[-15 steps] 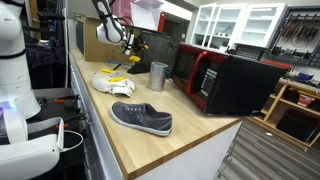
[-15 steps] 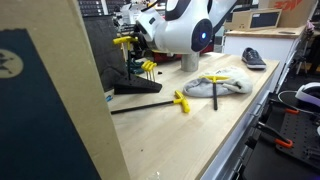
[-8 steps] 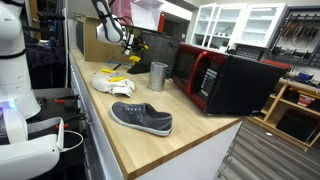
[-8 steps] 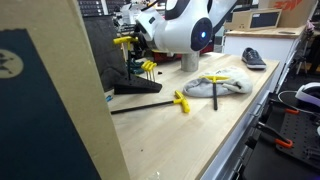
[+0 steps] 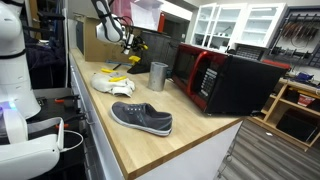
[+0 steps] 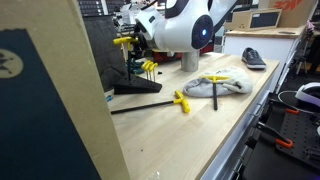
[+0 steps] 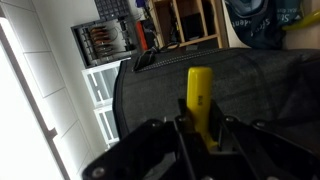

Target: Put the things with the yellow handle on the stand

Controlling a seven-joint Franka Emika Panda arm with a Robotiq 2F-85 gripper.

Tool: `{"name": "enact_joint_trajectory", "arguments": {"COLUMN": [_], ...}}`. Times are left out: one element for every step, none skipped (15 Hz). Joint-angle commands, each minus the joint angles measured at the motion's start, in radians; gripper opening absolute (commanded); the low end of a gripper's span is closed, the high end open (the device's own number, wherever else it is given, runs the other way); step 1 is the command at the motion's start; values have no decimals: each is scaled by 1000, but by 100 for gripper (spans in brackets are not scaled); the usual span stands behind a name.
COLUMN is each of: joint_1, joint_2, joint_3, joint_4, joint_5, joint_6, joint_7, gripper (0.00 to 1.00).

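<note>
We see the gripper (image 7: pixel 200 135) clamped on a yellow-handled tool (image 7: pixel 199 92). In the wrist view its smooth, rounded plastic handle rises between the two dark, blocky fingers (image 7: pixel 160 142), which press in from either side.

In an exterior view this tool hangs close above the stand (image 6: pixel 135 82), a low black wedge-shaped block. We cannot tell whether the two touch. A small bunch of yellow handles (image 6: pixel 148 67) already sits in the stand, fanned out to one side.

On the pale, matte wooden counter (image 6: pixel 200 135) a T-shaped yellow tool (image 6: pixel 182 101) lies flat, and its long, thin black shaft points past the stand. Just beyond it lies a crumpled white cloth (image 6: pixel 228 83), soft and folded into ridges.

In an exterior view a plain cylindrical grey metal cup (image 5: pixel 158 75) stands upright between the cloth and the boxy black microwave (image 5: pixel 235 85), whose door has a glossy red frame. Nearer the counter's edge, well apart from the stand, rests a grey fabric shoe (image 5: pixel 142 118) with a pale sole.
</note>
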Motion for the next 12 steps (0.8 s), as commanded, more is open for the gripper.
{"name": "enact_joint_trajectory", "arguments": {"joint_1": [5,6,6,7,7,7,7,7,7,7,6,5], "joint_2": [-15,-16,-15,-14,-13,-12,-12,-11,-11,-12,-12,-12], "joint_3": [1,0,0,-1,-1,-1,-1,-2,-2,-3,-4,-5], "joint_4": [-13,-13,-13,-13,-13,-13,-14,-15,-17,-19,-20,-21], "joint_5": [-9,-19,-27,-37,-45,-51,-58,-63,-68,-72,-74,-76], "joint_6": [8,3,-3,-11,-14,-15,-16,-20,-24,-29,-29,-31], "joint_7": [-13,-10,-10,-9,-8,-11,-11,-12,-14,-17,-16,-16], "gripper": [6,6,6,6,6,6,6,6,6,6,6,6]}}
